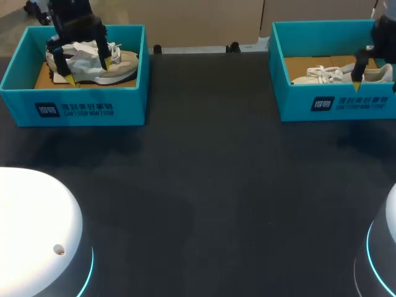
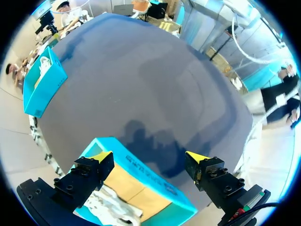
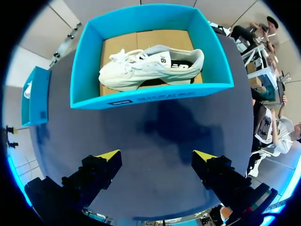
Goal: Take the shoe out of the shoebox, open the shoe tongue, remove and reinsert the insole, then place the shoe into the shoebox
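Note:
Two teal shoeboxes stand at the table's far side. The left box [image 1: 80, 108] holds a grey and white sneaker [image 1: 120, 65]. My left gripper [image 1: 88, 71] hangs open right above that shoe, one finger over the box's inside and one past its front wall [image 2: 146, 172]; white laces [image 2: 113, 205] show under it. The right box [image 1: 334, 102] holds a white sneaker [image 1: 322, 75] standing upright on brown card. My right gripper [image 3: 156, 155] is open, above the table just in front of that box [image 3: 150, 94], the white sneaker [image 3: 150, 66] ahead of it.
A wide stretch of dark table [image 1: 204, 173] lies between and in front of the boxes. The white round bases of my arms [image 1: 31, 229] [image 1: 387, 247] sit at the near corners.

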You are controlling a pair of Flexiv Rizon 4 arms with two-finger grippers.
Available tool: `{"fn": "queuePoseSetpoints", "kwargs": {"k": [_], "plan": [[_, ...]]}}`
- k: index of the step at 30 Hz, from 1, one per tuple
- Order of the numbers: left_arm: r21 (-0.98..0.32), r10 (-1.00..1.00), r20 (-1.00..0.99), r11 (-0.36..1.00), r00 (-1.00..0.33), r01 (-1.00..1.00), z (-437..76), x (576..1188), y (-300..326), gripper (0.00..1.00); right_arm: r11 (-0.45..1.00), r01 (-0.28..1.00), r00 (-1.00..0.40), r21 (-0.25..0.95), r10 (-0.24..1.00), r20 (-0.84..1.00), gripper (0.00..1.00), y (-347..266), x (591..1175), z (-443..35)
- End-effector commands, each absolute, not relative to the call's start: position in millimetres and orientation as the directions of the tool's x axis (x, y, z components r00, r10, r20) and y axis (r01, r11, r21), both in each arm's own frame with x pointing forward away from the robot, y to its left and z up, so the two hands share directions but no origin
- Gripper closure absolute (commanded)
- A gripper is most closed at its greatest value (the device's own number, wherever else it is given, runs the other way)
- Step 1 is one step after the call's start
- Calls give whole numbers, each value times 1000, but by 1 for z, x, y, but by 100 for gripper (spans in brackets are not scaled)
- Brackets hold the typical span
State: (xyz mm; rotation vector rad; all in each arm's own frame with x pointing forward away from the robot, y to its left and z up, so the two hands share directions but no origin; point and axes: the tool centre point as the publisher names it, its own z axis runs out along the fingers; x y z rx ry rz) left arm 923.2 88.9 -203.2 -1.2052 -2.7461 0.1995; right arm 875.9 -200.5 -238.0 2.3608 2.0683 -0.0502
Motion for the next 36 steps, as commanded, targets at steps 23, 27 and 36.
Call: {"fn": "queuePoseSetpoints", "kwargs": {"k": [23,27,36], "plan": [[-50,945,-18,324,-325,945,-198,1096,212,0,-131,991,131,-1,991,-24,0,-201,872,-238],[-50,945,-18,324,-325,945,-198,1096,212,0,-131,991,131,-1,991,-24,0,-201,872,-238],[35,970,-4,245,-245,969,-215,1106,210,0,-131,991,131,-1,991,-24,0,-201,872,-238]]}}
